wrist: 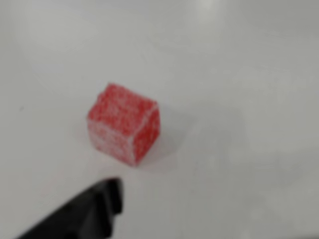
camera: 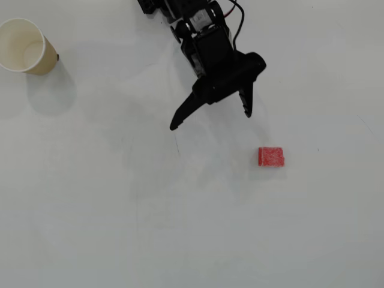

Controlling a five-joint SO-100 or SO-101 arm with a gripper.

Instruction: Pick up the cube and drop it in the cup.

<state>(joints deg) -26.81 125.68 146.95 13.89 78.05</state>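
The small red speckled cube (camera: 271,156) lies on the white table, right of centre in the overhead view; in the wrist view the cube (wrist: 124,130) sits left of centre, slightly blurred. My black gripper (camera: 211,120) hangs open up and to the left of the cube, its two fingers spread wide with nothing between them. One black fingertip (wrist: 94,206) shows at the bottom left of the wrist view, just below the cube and apart from it. The cream paper cup (camera: 25,47) stands at the far top left, lying far from the gripper.
The white table (camera: 180,228) carries a few faint marks. The arm's black body and cables (camera: 198,18) enter from the top edge.
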